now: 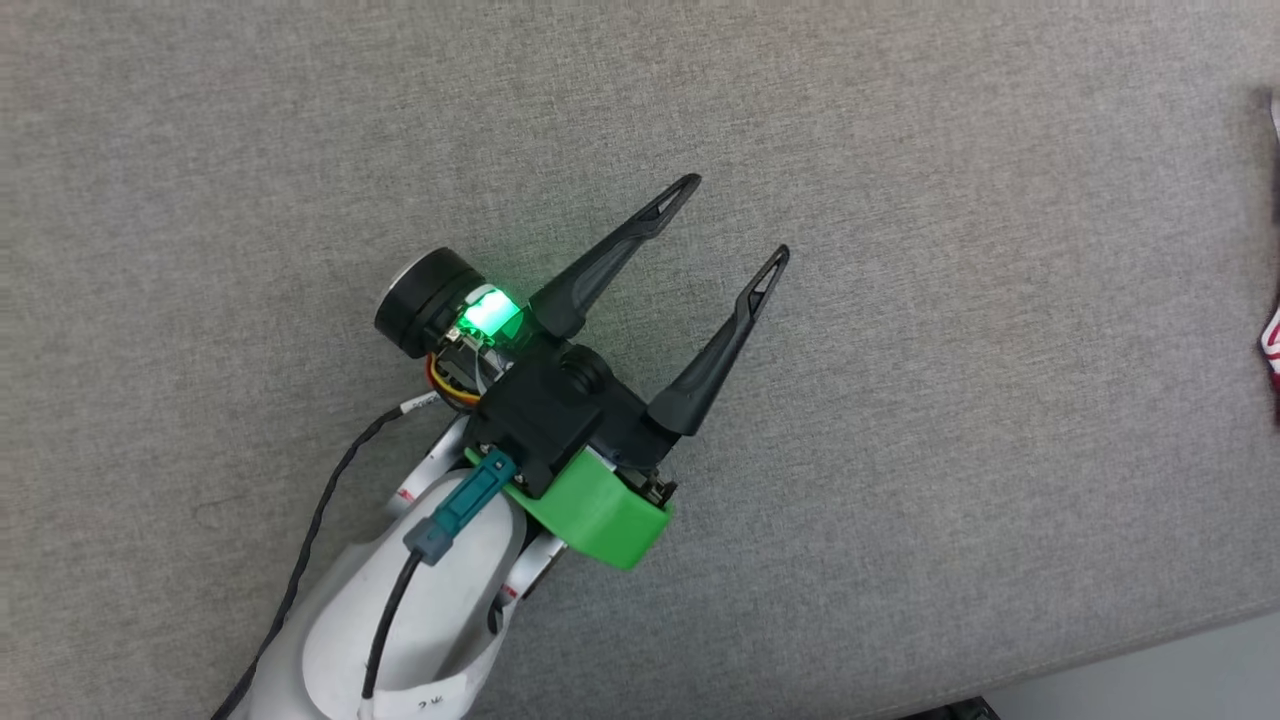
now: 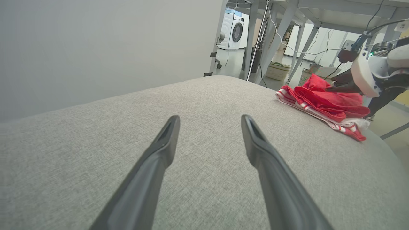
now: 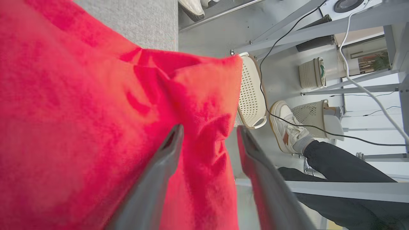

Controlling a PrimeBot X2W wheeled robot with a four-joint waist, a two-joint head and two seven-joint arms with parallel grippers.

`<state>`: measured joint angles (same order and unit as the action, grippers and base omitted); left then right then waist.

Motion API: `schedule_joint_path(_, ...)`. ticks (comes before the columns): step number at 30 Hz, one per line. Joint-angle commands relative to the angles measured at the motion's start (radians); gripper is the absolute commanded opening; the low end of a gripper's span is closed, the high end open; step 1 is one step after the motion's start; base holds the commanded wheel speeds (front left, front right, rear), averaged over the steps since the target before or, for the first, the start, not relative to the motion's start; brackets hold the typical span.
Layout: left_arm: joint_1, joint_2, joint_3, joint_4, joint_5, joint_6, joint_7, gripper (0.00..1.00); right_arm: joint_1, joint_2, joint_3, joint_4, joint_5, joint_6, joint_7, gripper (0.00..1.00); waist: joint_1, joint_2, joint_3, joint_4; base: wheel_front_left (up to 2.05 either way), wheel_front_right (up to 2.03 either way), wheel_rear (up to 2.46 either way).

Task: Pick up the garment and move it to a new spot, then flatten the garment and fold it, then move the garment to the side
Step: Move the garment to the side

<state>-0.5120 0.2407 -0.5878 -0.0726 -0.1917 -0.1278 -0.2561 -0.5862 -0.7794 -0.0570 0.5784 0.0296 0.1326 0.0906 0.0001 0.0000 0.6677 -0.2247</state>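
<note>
Left end effector point(image 1: 735, 218) hovers over the grey fabric-covered worktop point(image 1: 950, 450), its two dark fingers spread wide with nothing between them and a green light glowing at the wrist. Over on the robot's right, there's the garment point(image 2: 322, 102): a bunched red heap with red-and-white striped trim along its near edge, lying close to the worktop's far corner and well apart from the left end effector. Up close from the right wrist, the right end effector point(image 3: 210, 127) is right down on that heap, fingers apart with a fold of red cloth rising between them. They don't look closed on it, though whether either finger presses the fabric is hard to say from here. Past the worktop's edge, a cream basket point(image 3: 252, 92) stands on the floor beside a person's white shoe point(image 3: 287, 127).
</note>
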Motion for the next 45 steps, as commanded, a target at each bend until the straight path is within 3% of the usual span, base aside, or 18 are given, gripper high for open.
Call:
schedule_joint_path(1,0.007,-0.012,0.008,0.004,0.003,-0.003,-0.006,1.0,-0.016,0.008,-0.002,-0.001,-0.007,-0.002,-0.011,1.0,-0.0001,0.0,-0.035,0.014,0.0,0.0,0.0)
schedule_joint_path(2,0.013,-0.019,0.013,0.006,0.0,-0.003,-0.006,1.0,-0.015,0.007,-0.002,-0.002,-0.009,-0.002,-0.01,1.0,-0.0001,0.0,-0.051,0.018,0.0,0.0,0.0)
schedule_joint_path(4,0.084,-0.064,0.08,0.045,-0.037,-0.003,-0.006,1.0,-0.001,-0.006,0.021,-0.08,0.009,-0.002,-0.008,1.0,-0.0001,0.0,-0.198,0.05,0.0,0.0,0.0)
schedule_joint_path(10,0.171,-0.097,0.19,0.077,-0.057,-0.003,-0.006,1.0,0.027,0.033,0.053,-0.214,0.079,-0.002,-0.007,1.0,-0.0001,0.0,-0.331,0.086,0.0,0.0,0.0)
schedule_joint_path(17,0.271,-0.13,0.328,0.098,-0.064,-0.003,-0.006,1.0,0.106,0.16,0.048,-0.395,0.157,-0.002,-0.034,1.0,-0.0001,0.0,-0.458,0.137,0.0,0.0,0.0)
schedule_joint_path(25,0.362,-0.157,0.418,0.143,-0.047,-0.003,-0.006,1.0,0.275,0.332,0.034,-0.55,0.203,-0.002,-0.129,1.0,-0.0001,0.0,-0.552,0.196,0.0,0.0,0.0)
schedule_joint_path(36,0.455,-0.178,0.494,0.189,-0.012,-0.003,-0.006,1.0,0.497,0.574,0.034,-0.57,0.206,-0.002,-0.261,1.0,-0.0001,0.0,-0.609,0.26,0.0,0.0,0.0)
schedule_joint_path(45,0.485,-0.188,0.514,0.212,0.005,-0.001,-0.006,1.0,0.549,0.653,0.04,-0.484,0.166,-0.002,-0.328,1.0,-0.0001,0.0,-0.63,0.273,0.0,0.0,0.0)
